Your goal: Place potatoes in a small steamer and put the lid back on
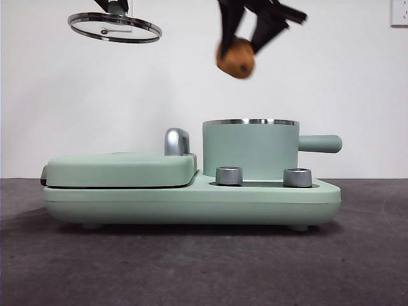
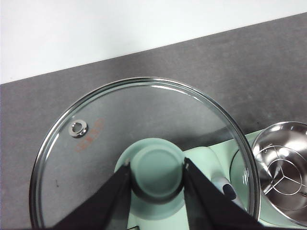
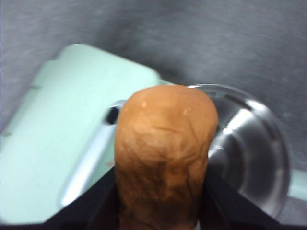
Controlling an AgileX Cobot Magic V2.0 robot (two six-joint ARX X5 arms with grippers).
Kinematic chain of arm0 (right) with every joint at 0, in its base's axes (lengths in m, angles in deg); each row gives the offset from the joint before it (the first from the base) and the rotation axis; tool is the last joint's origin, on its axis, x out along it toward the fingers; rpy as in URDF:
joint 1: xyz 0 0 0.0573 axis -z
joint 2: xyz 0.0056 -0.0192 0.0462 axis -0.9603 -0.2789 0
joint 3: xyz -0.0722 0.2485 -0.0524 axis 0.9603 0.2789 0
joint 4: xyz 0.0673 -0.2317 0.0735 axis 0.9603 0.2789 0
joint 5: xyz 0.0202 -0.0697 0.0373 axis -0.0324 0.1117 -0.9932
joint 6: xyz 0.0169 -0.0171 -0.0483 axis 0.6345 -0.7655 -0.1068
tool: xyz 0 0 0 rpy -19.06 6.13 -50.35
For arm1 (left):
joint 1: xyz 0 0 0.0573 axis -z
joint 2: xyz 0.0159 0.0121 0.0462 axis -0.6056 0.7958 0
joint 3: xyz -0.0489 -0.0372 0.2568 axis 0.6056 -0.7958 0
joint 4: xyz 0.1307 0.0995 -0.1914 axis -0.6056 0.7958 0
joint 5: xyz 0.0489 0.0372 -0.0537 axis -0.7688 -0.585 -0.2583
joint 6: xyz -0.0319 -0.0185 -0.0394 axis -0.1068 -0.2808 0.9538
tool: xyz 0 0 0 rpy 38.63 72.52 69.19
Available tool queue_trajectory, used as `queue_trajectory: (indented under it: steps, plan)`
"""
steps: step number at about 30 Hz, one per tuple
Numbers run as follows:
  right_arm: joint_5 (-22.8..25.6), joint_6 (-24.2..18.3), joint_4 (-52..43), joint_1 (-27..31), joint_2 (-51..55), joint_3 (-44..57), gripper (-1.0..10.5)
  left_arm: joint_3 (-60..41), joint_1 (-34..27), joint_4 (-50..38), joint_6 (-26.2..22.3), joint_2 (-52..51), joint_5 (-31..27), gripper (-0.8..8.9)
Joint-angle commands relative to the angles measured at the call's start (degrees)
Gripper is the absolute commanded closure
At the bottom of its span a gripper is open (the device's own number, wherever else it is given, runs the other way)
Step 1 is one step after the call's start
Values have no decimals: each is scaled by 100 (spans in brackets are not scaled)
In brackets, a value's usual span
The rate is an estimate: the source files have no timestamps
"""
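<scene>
Looking level across the counter from its front edge, the front view shows the small steamer (image 1: 250, 148) uncovered on its mint-green cooker base (image 1: 191, 197), toward the right end, its stubby handle pointing at the right edge. The griddle cover (image 1: 121, 169) lies shut at the left end. High above the pot's left rim, the right gripper (image 1: 250, 43) carries the potato (image 1: 236, 57) clear of the steel rim, probably so it can go straight down into the opening. Over the left end, the left gripper (image 1: 116, 7) hangs the lid (image 1: 115, 27) well up and aside, which leaves the pot mouth free.

From the left wrist view, the 2 jaws are clamped on the mint-green knob (image 2: 157, 175), 1 on each side, and the glass lid (image 2: 144, 153) hangs roughly level beneath. The open steamer (image 2: 283, 172) shows beside it with a steel insert inside, holding no food.

From the right wrist view, the jaws pinch the potato (image 3: 165, 153) from both flanks, its free end pointing downward. The steamer's (image 3: 249, 153) steel interior lies just past it, so the potato looks not quite centred over the mouth yet.
</scene>
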Motion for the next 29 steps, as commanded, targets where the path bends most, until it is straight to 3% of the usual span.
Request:
queue_trajectory:
  steps: [1,10,22,25,29]
  plan:
    - [-227,-186,-4,227,-413,-127,940,245,81,-181,-13,-9,7,806]
    - [-1091,-190,140,756,-1158,-127,940,245,299,-208,-15,90,7,806]
    - [-1054,-348,570,706,-1388,-127,924,245,365,-201,-15,295,7,806]
    - [-1049,-345,590,706,-1394,-127,786,245,367,-201,-13,295,7,806]
    - [-1054,-343,525,702,-1394,-127,501,245,369,-199,13,295,7,806]
